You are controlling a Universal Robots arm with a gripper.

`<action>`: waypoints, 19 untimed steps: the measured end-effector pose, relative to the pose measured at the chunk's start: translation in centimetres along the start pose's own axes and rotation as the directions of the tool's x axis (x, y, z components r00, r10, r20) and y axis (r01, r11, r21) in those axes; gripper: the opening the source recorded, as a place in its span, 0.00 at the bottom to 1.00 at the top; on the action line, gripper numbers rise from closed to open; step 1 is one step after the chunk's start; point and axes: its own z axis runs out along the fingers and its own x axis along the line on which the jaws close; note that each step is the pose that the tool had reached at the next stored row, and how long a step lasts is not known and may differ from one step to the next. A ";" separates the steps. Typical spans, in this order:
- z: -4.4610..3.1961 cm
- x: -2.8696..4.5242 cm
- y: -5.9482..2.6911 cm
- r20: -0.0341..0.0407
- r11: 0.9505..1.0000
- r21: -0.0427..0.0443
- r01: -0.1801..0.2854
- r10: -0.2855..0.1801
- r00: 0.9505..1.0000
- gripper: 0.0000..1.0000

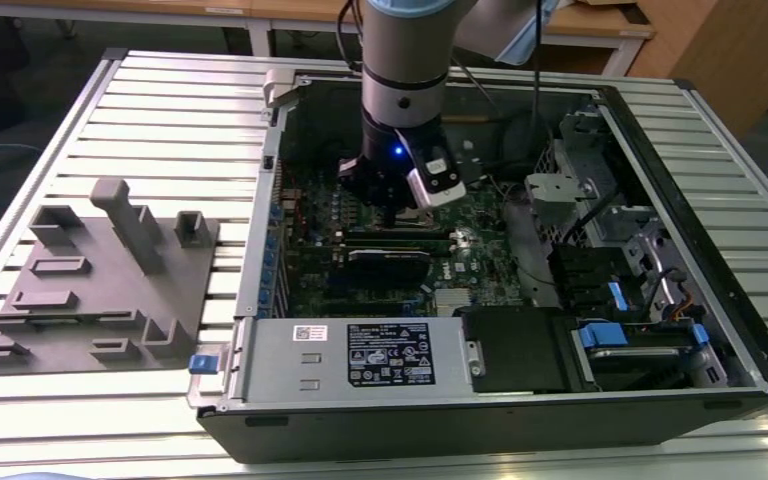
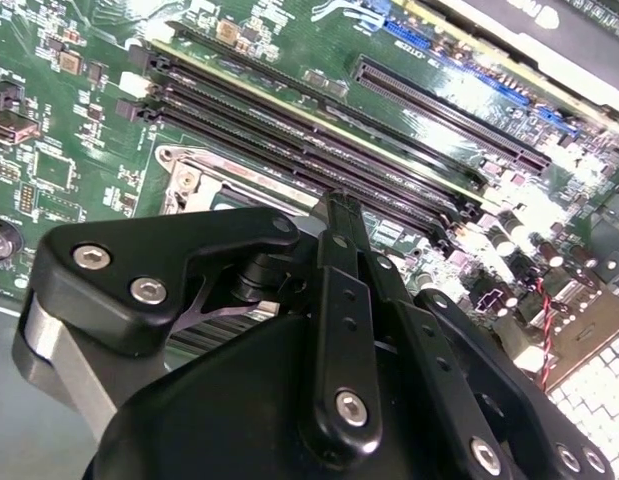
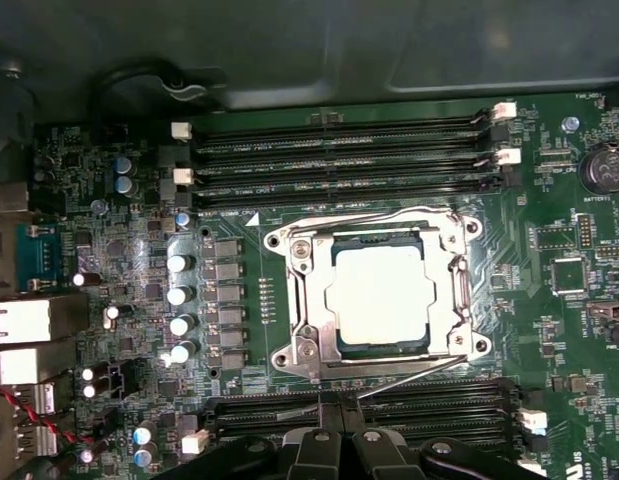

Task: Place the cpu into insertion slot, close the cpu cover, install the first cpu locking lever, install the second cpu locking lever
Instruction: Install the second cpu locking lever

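Robotics lab, slatted metal workbench point(image 1: 157, 110), opened computer case point(image 1: 491, 380), wooden desks point(image 1: 598, 30)

The gripper point(image 2: 334, 215) body is hiding most of the insertion slot point(image 2: 204, 185) in the second wrist view, its fingertips too close together to judge.

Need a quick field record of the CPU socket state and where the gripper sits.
cpu: seated in the insertion slot, silvery top showing
cpu cover: down around the cpu, framing it
gripper: at the socket edge that faces the lower memory slots, fingers together on a thin lever there
arm: reaching down into the open computer case in the exterior view
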 end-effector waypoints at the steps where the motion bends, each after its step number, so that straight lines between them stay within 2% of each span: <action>1: 0.02 0.10 -0.01 0.000 1.000 0.000 0.000 0.000 1.000 0.11; 8: 0.32 0.61 -0.06 0.000 1.000 0.000 0.000 0.000 1.000 0.11; 19: 0.58 0.74 0.07 0.000 1.000 -0.001 -0.001 0.001 1.000 0.11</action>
